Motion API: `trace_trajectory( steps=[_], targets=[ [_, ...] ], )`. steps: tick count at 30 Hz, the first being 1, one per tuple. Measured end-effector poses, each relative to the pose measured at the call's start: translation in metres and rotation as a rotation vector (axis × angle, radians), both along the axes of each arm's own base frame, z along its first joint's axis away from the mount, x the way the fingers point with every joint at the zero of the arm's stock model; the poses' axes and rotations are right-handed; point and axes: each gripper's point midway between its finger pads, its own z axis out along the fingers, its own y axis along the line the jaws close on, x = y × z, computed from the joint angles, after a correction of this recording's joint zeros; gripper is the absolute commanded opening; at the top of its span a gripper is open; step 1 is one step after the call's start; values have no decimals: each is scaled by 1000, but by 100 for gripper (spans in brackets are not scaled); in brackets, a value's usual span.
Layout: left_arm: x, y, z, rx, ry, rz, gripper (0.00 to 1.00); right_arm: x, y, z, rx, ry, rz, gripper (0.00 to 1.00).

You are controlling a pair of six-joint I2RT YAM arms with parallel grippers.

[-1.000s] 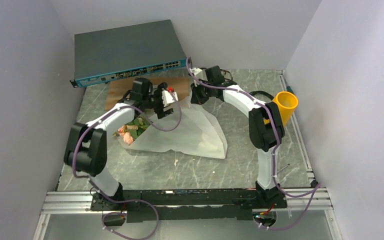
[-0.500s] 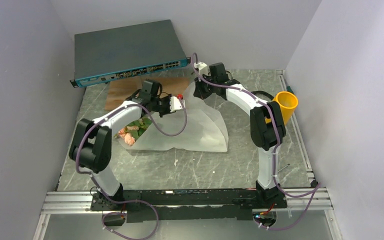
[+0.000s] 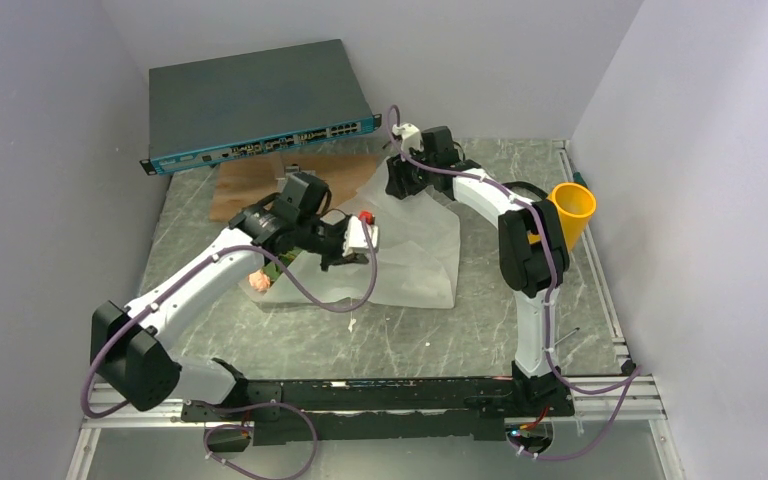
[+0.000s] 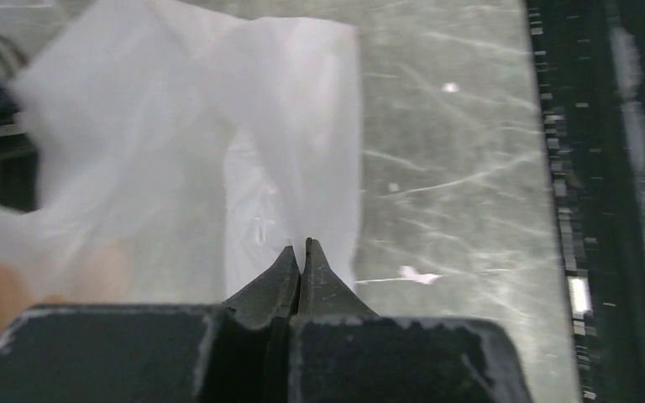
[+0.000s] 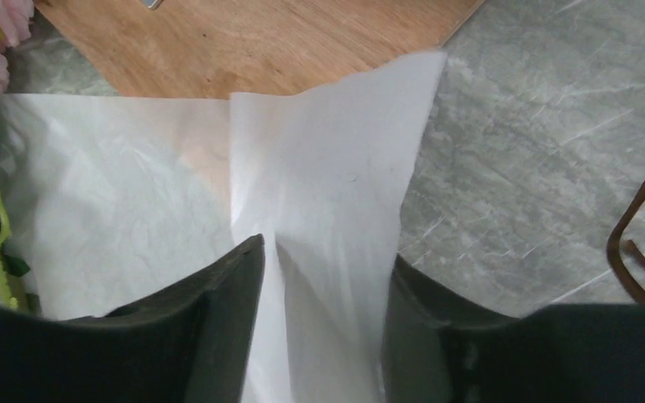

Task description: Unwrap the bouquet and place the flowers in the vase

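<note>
White paper sheet [image 3: 415, 258] lies spread on the counter [image 3: 380, 335]; left fingers [image 4: 281, 277] are closed, pinching its edge. Right fingers [image 5: 227, 294] stand apart around a raised fold.

Soft even light, faint shadows — left wrist view motion-blurred, white paper [image 4: 176, 126] washed out.

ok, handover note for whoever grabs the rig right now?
Left gripper shut, apparently pinching the paper sheet.
Right gripper open, the sheet's far corner between its fingers.
Flowers lie at the sheet's left end, partly under the left arm; vase at the table's right edge, no flowers in it.
Done: ribbon off, sheet spread open.
To do: free the flowers, put them in the vase.
</note>
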Motion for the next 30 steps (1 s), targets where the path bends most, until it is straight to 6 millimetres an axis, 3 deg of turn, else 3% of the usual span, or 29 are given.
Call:
trace_trajectory(
  steps=[1, 3, 10, 17, 21, 27, 30],
  targets=[
    [-10, -1, -1, 7, 25, -14, 0, 0, 0, 0, 1, 2, -1, 78],
    [-28, -4, -3, 22, 75, -37, 2, 0, -1, 0, 1, 2, -1, 89],
    [-70, -14, 13, 36, 183, -95, 7, -21, -15, 4, -4, 15, 9, 99],
    [-92, -19, 35, 31, 228, -156, 17, -53, -28, 48, -4, -92, 75, 100],
    [-98, -24, 44, 34, 258, -186, 16, -53, -29, 72, -27, -177, 119, 100],
    [-104, -21, 37, 65, 281, -212, 16, -64, -32, 63, -41, -91, 181, 97],
    [-108, -20, 36, 74, 279, -229, 17, -83, -35, 49, -32, 7, 223, 87]
  ],
)
